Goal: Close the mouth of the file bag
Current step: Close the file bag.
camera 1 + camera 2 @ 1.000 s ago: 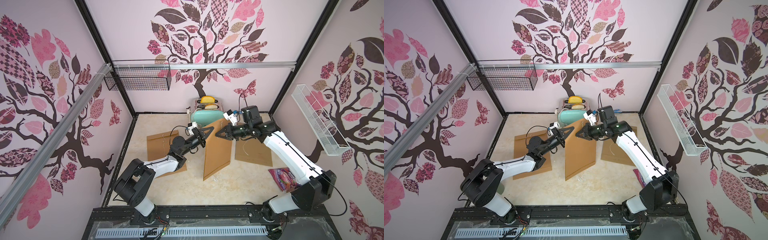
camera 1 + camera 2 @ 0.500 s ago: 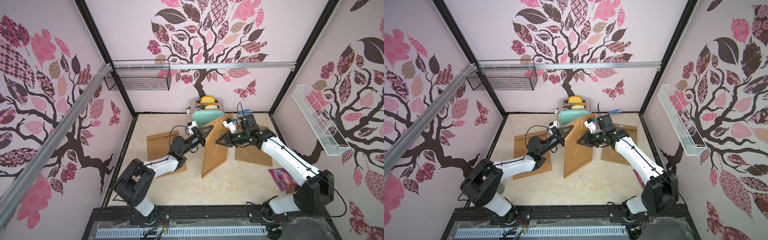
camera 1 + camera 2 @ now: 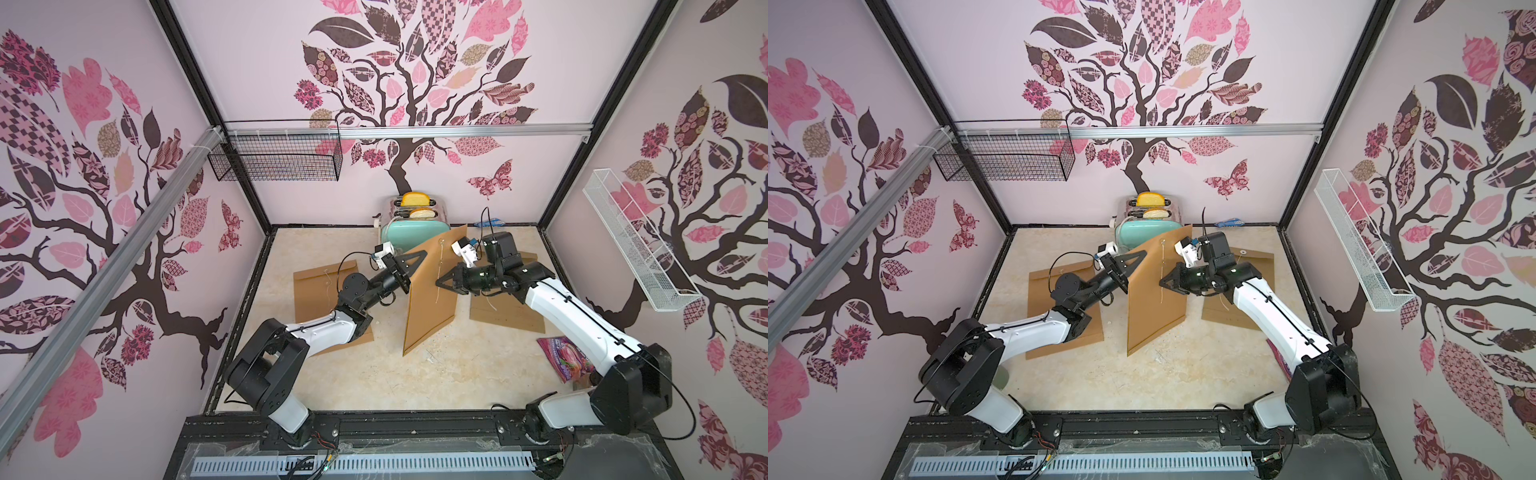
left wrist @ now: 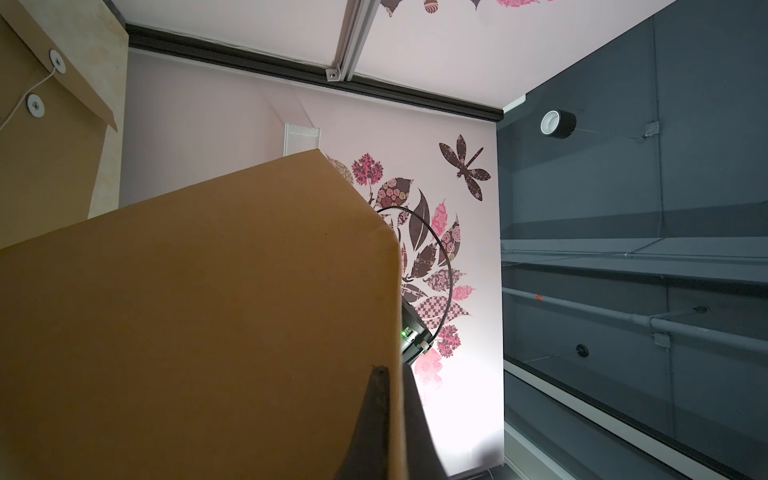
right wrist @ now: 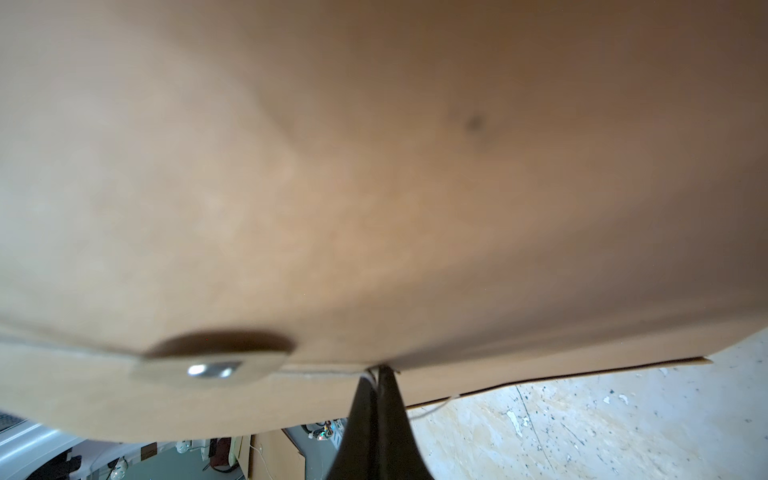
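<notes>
The file bag is matt brown kraft paper with a shiny metal eyelet. The toaster looks glossy mint with a chrome top; the wire basket is black metal.

White link shells, blk joints, thin blk cables, blk tapered gripper fingers, white wrist cams

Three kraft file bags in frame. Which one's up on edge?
The middle file bag, held up on edge by the left gripper; the left bag and right bag lie flat on the table.
</notes>
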`<action>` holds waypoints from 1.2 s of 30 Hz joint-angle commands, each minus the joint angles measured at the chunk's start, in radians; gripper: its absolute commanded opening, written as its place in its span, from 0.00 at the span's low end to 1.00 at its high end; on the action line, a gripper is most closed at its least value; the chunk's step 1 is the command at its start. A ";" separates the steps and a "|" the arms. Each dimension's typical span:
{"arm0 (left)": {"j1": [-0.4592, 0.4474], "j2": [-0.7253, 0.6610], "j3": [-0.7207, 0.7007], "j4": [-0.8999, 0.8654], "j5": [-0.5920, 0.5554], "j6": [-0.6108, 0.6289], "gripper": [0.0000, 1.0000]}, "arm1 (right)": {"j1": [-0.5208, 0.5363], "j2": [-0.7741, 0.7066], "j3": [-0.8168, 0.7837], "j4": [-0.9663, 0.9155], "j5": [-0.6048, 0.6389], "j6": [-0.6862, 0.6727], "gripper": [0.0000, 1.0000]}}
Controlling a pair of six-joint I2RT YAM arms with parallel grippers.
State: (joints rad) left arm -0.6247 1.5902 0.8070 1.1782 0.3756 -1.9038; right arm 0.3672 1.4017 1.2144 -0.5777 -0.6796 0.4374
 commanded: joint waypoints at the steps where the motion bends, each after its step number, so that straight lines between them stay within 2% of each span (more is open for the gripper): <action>1: -0.008 -0.039 -0.010 0.055 0.011 -0.003 0.00 | -0.024 -0.011 -0.003 0.021 -0.002 0.003 0.00; 14: -0.009 -0.061 -0.030 0.067 0.015 -0.015 0.00 | -0.086 0.052 0.121 -0.089 0.012 -0.069 0.00; 36: -0.011 -0.079 -0.055 0.077 0.036 -0.016 0.00 | -0.099 0.146 0.376 -0.265 0.014 -0.164 0.00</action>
State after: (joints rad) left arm -0.6285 1.5341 0.7570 1.2018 0.3851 -1.9152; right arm 0.2745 1.5330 1.5528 -0.8196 -0.6796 0.2939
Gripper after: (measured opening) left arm 0.043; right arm 0.044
